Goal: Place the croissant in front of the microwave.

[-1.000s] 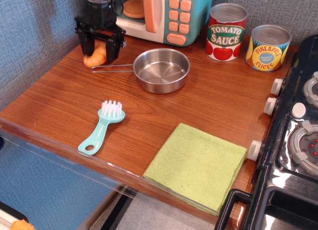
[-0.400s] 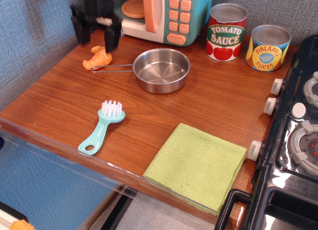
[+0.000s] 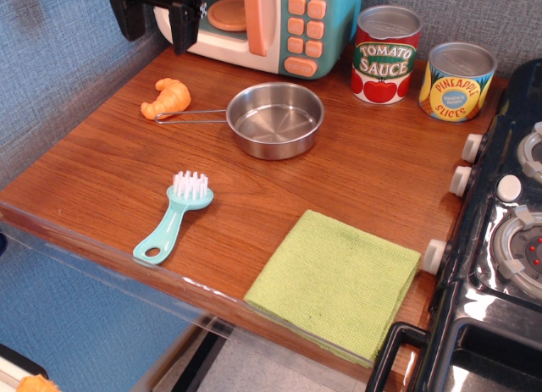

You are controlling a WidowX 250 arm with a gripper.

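The small orange croissant [image 3: 167,97] lies on the wooden counter at the back left, in front of the left part of the teal and cream microwave [image 3: 271,24]. It rests beside the tip of the pan's wire handle. My black gripper [image 3: 155,24] hangs open and empty above and behind the croissant, near the top edge of the view, in front of the microwave's open door area. Its two fingers are spread apart.
A steel pan [image 3: 275,118] sits right of the croissant. A teal brush [image 3: 174,216] lies nearer the front. A green cloth [image 3: 334,282] lies at the front right. Tomato sauce [image 3: 385,53] and pineapple [image 3: 457,80] cans stand at the back. A black stove [image 3: 500,231] fills the right.
My gripper let go of the croissant, opened and rose up and back. The croissant now lies free on the counter where it was set down.
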